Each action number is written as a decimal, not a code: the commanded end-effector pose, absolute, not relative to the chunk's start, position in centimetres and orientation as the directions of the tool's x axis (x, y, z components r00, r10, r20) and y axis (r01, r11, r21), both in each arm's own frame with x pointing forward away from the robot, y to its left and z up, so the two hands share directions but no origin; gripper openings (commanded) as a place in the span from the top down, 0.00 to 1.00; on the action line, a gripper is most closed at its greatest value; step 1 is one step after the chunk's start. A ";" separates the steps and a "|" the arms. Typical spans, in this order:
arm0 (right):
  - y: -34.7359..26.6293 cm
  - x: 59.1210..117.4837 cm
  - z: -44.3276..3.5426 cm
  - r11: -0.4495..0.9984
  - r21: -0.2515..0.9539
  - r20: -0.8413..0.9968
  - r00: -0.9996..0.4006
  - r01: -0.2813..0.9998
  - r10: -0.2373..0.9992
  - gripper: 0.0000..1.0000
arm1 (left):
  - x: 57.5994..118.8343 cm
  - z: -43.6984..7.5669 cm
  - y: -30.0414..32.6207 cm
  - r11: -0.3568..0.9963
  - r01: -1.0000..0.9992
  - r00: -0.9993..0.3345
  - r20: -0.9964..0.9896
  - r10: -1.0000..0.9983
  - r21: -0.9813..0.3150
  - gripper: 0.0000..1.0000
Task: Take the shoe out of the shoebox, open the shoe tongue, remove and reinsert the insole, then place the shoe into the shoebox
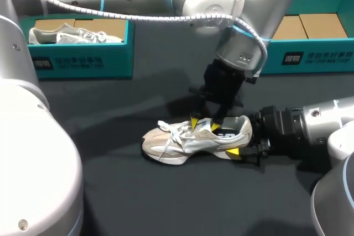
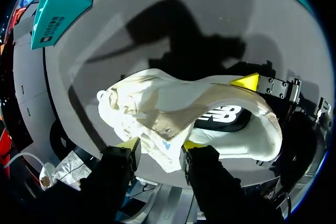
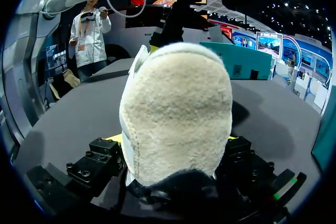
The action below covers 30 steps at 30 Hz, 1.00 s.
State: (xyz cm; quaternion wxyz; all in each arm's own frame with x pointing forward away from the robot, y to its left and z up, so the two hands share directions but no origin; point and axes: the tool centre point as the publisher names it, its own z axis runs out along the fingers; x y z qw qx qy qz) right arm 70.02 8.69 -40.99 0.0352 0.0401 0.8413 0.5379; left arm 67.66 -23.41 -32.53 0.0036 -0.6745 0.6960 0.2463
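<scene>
- Left gripper (image 1: 204, 125) hangs straight over the shoe (image 1: 177, 141) in the head view. Its yellow tips sit astride the tongue at the shoe's mouth, still part open and closing by the look of things.
- Over on the other side, the right gripper (image 1: 239, 141) is in low, clamped across the heel. The shoe sits on its sole on the table (image 1: 121, 192), well apart from the teal shoebox (image 1: 83, 62) at the back left and the other shoebox (image 1: 318, 56) at the back right.
- On to the left wrist view: the soft white tongue (image 2: 160, 150) lies in the gap between the fingers (image 2: 128, 145) with room left, so it's not yet held. Beyond it the dark insole (image 2: 223, 119) shows down inside the shoe.
- Right wrist view: the fuzzy heel (image 3: 176, 108) bulges up between the jaws, gripped from both sides with the jaws set fairly wide.
- Handling call: I'd judge this a light shoe with a soft upper and a springy sole.
- The tongue is floppy, so a pinch at its free edge suits folding it forward. The heel is likely the stiffest part and the best anchor.
- The insole looks thin, bendy and probably snug. I'd take it by the edge at the heel end and not crush it.
</scene>
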 end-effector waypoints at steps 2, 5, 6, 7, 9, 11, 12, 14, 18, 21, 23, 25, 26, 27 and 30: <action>8.7 70.0 -41.2 0.422 0.906 -0.016 -0.994 0.030 0.104 1.00 | 67.5 -32.2 -22.9 -0.023 -0.942 -0.094 -0.329 -0.940 0.334 0.58; 8.7 70.0 -41.2 0.422 0.906 -0.016 -0.994 0.030 0.104 1.00 | 67.8 -32.5 -23.3 -0.020 -0.940 -0.104 -0.341 -0.934 0.340 0.60; 8.7 70.0 -41.2 0.422 0.906 -0.016 -0.994 0.030 0.104 1.00 | 67.8 -32.6 -23.4 -0.014 -0.937 -0.115 -0.345 -0.932 0.349 0.61; 8.7 70.0 -41.2 0.422 0.906 -0.016 -0.994 0.030 0.104 1.00 | 67.9 -32.8 -23.6 -0.013 -0.936 -0.118 -0.349 -0.930 0.352 0.62; 8.7 70.0 -41.2 0.422 0.906 -0.016 -0.994 0.030 0.104 1.00 | 67.9 -32.9 -23.7 -0.013 -0.937 -0.121 -0.357 -0.926 0.350 0.74; 8.7 70.0 -41.2 0.422 0.906 -0.016 -0.994 0.030 0.104 1.00 | 67.9 -32.9 -23.7 -0.012 -0.937 -0.122 -0.358 -0.926 0.350 0.93; 8.7 70.0 -41.2 0.422 0.906 -0.016 -0.994 0.030 0.104 1.00 | 67.9 -32.8 -23.5 -0.009 -0.937 -0.124 -0.356 -0.926 0.350 1.00; 8.7 70.0 -41.2 0.422 0.906 -0.016 -0.994 0.030 0.104 1.00 | 67.7 -32.5 -23.1 -0.002 -0.939 -0.125 -0.346 -0.930 0.344 1.00; 8.7 70.0 -41.2 0.422 0.906 -0.016 -0.994 0.030 0.104 1.00 | 67.3 -31.7 -21.9 0.003 -0.945 -0.108 -0.304 -0.947 0.326 1.00; 8.7 70.0 -41.2 0.422 0.906 -0.016 -0.994 0.030 0.104 1.00 | 67.1 -31.0 -20.7 0.004 -0.948 -0.090 -0.256 -0.963 0.318 1.00; 8.7 70.0 -41.2 0.422 0.906 -0.016 -0.994 0.030 0.104 1.00 | 66.9 -30.5 -19.9 0.010 -0.950 -0.085 -0.229 -0.970 0.311 1.00; 8.7 70.0 -41.2 0.422 0.906 -0.016 -0.994 0.030 0.104 1.00 | 66.8 -30.3 -19.2 0.008 -0.956 -0.075 -0.219 -0.973 0.293 1.00; 8.7 70.0 -41.2 0.422 0.906 -0.016 -0.994 0.030 0.104 1.00 | 66.7 -30.2 -18.9 0.009 -0.958 -0.072 -0.211 -0.975 0.287 1.00; 8.7 70.0 -41.2 0.422 0.906 -0.016 -0.994 0.030 0.104 1.00 | 66.6 -30.2 -18.6 0.008 -0.960 -0.070 -0.210 -0.975 0.281 1.00; 8.7 70.0 -41.2 0.422 0.906 -0.016 -0.994 0.030 0.104 1.00 | 66.6 -30.1 -17.7 0.016 -0.964 -0.069 -0.196 -0.978 0.264 1.00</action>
